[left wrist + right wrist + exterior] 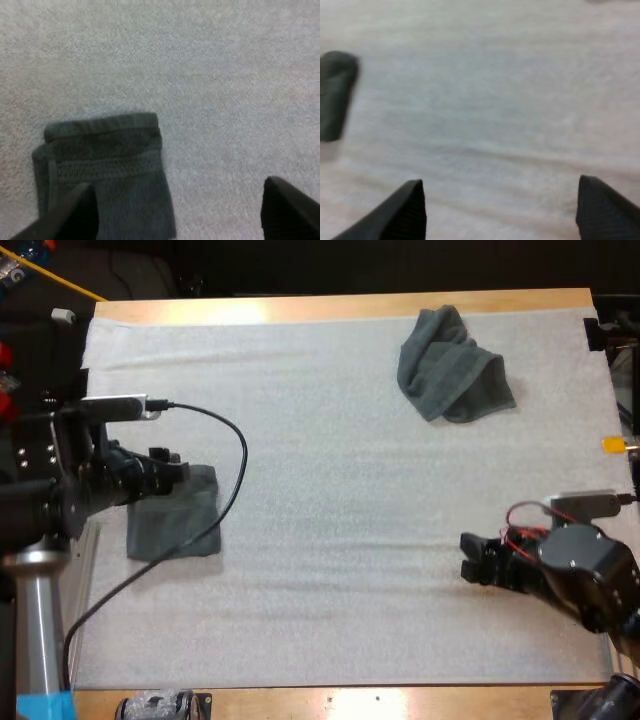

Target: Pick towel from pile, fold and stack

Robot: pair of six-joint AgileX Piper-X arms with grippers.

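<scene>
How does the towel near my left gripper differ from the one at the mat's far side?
The folded towel is a flat, neat rectangle with straight edges; the crumpled towel is a rumpled heap with an uneven outline. The folded towel covers less of the white mat than the crumpled towel does. Both are dark grey-green, and they lie well apart.

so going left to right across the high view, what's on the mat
folded towel → crumpled towel → right gripper
</scene>
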